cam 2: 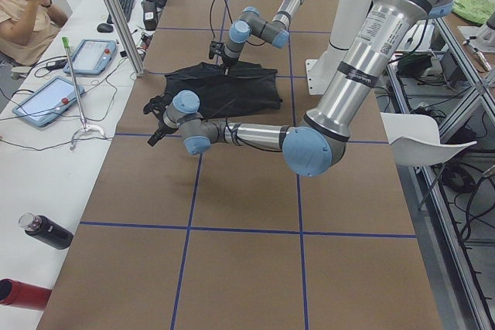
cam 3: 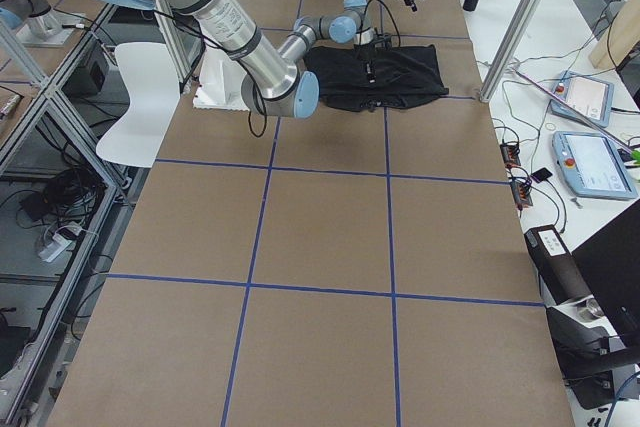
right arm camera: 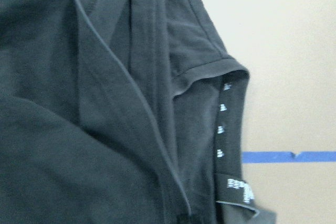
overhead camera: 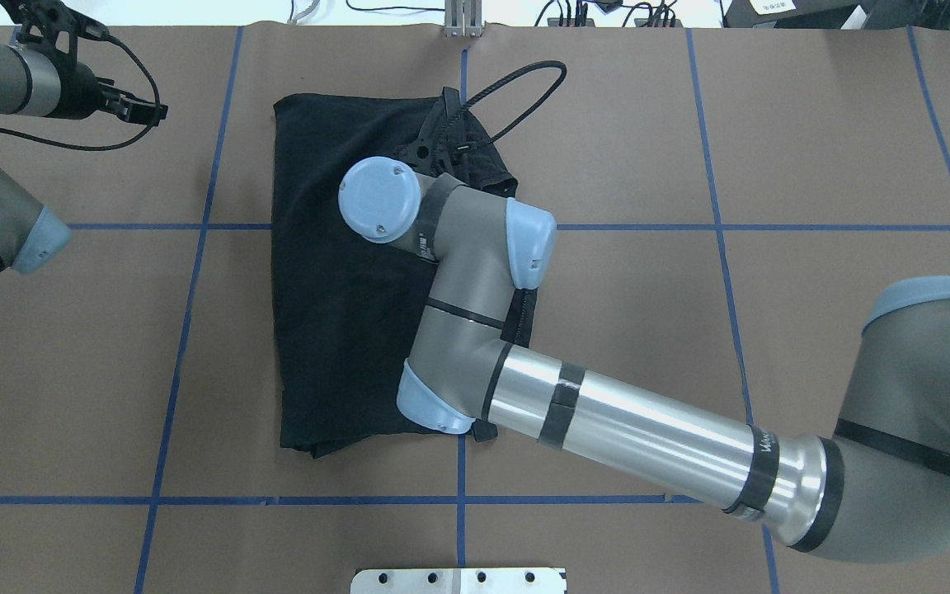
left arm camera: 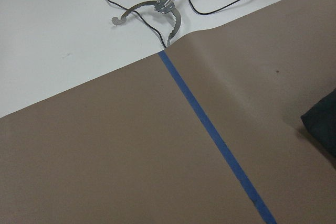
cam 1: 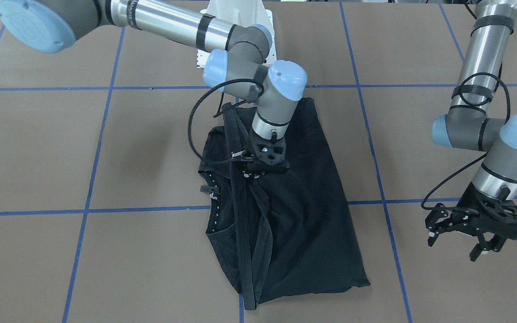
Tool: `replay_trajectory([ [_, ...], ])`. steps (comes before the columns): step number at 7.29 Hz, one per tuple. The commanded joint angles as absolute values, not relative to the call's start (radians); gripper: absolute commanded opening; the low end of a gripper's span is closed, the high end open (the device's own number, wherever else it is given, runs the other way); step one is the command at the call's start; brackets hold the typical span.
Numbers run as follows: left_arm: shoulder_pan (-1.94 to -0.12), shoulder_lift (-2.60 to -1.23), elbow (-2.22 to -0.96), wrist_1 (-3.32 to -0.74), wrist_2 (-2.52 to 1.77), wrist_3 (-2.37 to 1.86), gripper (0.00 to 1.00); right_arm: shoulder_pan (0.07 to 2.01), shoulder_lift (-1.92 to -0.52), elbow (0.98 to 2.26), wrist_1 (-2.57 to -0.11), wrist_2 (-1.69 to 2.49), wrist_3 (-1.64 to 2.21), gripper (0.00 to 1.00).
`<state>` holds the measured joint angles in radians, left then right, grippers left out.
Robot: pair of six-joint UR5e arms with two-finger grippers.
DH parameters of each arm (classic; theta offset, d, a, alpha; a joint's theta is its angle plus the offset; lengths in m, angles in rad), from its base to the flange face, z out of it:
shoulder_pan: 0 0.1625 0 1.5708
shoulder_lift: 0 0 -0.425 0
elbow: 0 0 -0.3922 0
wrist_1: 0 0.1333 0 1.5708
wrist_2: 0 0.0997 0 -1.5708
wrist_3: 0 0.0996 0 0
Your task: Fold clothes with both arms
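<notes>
The black shirt [cam 1: 303, 202] lies half folded on the desk [cam 1: 38, 148]. My right pincer [cam 1: 258, 172] holds the shirt's loose edge. My left pincer [cam 1: 453, 246] hangs apart, off the shirt. I should lay that edge flat, slowly

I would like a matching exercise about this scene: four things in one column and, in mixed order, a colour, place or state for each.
Things
1. T-shirt
2. left gripper
3. right gripper
4. tape lines

Descriptions
a. blue, crossing the table
b. open, over bare table
c. black, lying partly folded
d. low on the T-shirt's folded edge

Pairs: 1-c, 2-b, 3-d, 4-a
</notes>
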<state>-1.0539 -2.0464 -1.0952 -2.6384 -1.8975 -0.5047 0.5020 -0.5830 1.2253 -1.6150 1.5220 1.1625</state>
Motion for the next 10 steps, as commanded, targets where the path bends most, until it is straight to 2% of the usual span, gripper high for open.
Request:
replay_trajectory([
  [1,-1.054,-2.046,-1.095,-2.638,-1.898,-0.505,1.0,0.526,-0.749,1.392,-1.615,1.523,1.12,0.0],
  [3,-1.052,-2.046,-1.095,-2.638,-1.898,-0.505,1.0,0.523,-0.792,1.42,-1.614,1.517,1.123,0.0],
  [4,-1.052,-2.046,-1.095,-2.638,-1.898,-0.505,1.0,0.525,-0.788,1.424,-1.609,1.519,1.134,0.99],
  [7,-1.052,-2.046,-1.091,-2.638,-1.898,-0.503,1.0,0.532,-0.779,1.582,-1.7,1.604,1.167,1.0],
  [10,-1.052,-2.046,-1.088,-2.638,-1.898,-0.503,1.0,0.375,-0.888,1.799,-1.792,1.567,1.392,1.0],
])
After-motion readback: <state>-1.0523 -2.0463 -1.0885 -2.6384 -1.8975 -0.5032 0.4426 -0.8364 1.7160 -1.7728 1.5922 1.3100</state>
